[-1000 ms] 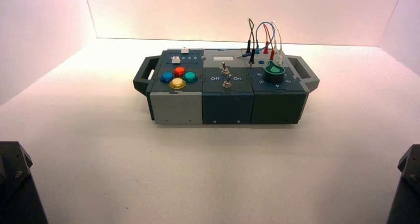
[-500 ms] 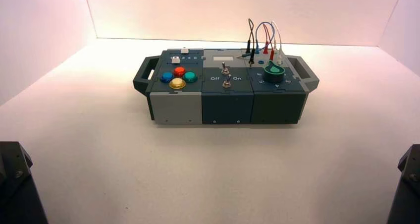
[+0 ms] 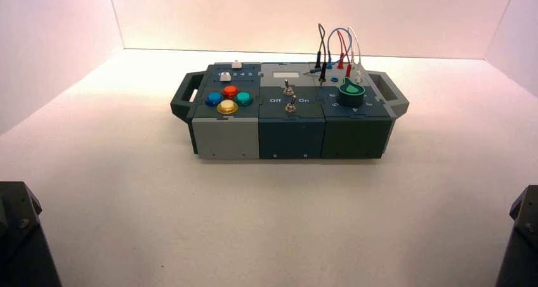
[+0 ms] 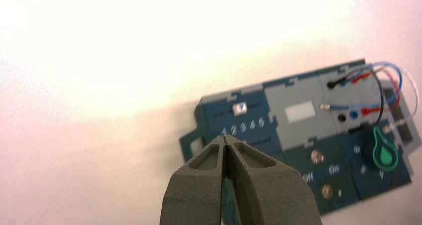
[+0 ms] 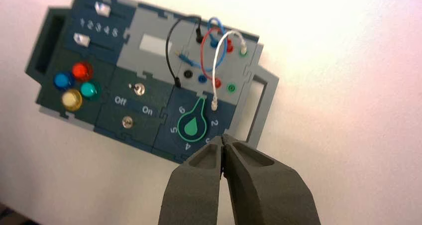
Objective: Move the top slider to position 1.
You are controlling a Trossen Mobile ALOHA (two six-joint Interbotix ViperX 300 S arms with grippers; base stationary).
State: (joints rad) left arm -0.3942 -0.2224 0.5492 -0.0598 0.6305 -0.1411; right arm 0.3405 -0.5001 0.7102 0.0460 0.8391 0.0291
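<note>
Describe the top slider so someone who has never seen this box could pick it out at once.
Start at the box and go to its left end, the dark blue panel behind the four round coloured buttons. Two small white caps sit there. The top slider is the rear one, by the box's back edge; the other white cap sits in front of the printed numerals.

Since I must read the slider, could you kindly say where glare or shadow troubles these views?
Left wrist view: glare washes out the table beyond the box, yet the top slider shows. Right wrist view: even light, small glints on the buttons. High view: soft shadow under the box's front.
</note>
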